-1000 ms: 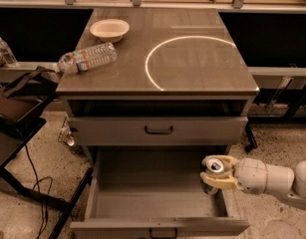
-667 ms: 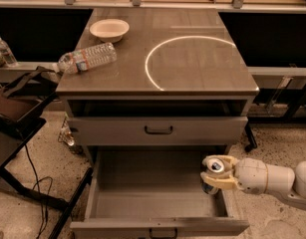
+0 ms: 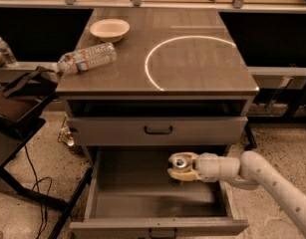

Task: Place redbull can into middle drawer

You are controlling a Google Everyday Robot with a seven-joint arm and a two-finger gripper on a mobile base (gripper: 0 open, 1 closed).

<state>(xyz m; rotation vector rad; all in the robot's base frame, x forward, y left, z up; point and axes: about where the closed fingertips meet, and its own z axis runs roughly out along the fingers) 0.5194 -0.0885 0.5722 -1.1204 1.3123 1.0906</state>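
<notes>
The redbull can [image 3: 180, 162] shows mostly as its silver top, held upright between the pale fingers of my gripper [image 3: 181, 168]. The gripper is shut on the can and holds it inside the open middle drawer [image 3: 132, 188], over the right part of its grey tray. I cannot tell whether the can's base touches the drawer floor. My arm [image 3: 252, 176] reaches in from the right, over the drawer's right wall. The drawer is pulled fully out, with its dark handle at the bottom edge.
The upper drawer [image 3: 157, 130] is shut above the open one. On the cabinet top lie a clear water bottle [image 3: 87, 58] on its side and a white bowl [image 3: 109, 29]. A dark chair with a bag [image 3: 15, 108] stands at the left.
My gripper has moved left with the can, from over the drawer's right wall to well inside the drawer. Nothing else has moved.
</notes>
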